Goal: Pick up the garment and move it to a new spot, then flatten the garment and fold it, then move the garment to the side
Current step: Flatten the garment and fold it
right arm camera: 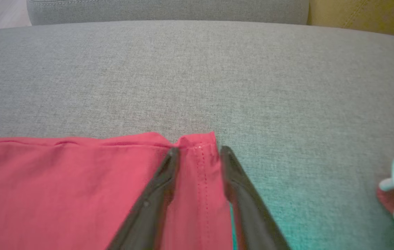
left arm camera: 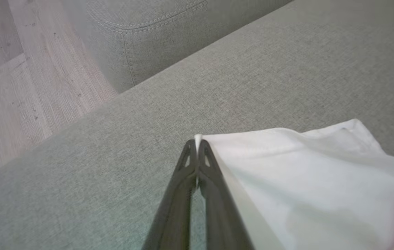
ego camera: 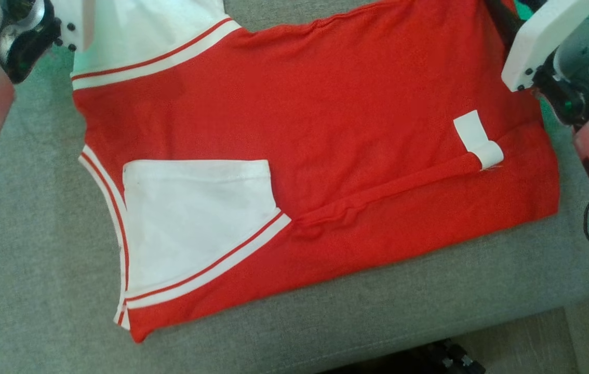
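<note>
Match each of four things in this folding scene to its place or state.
1 left tool
2 right tool
3 small white rectangular label
4 grey woven fabric sofa seat

A under the red and white garment
B shut on white sleeve edge
C open, astride red hem corner
D lying on red cloth

Pairs: 1-B, 2-C, 3-D, 4-A

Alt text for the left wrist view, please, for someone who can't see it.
The left gripper is shut on a white edge of the garment, which lies on a grey sofa cushion. Wood floor shows at the upper left.
</note>
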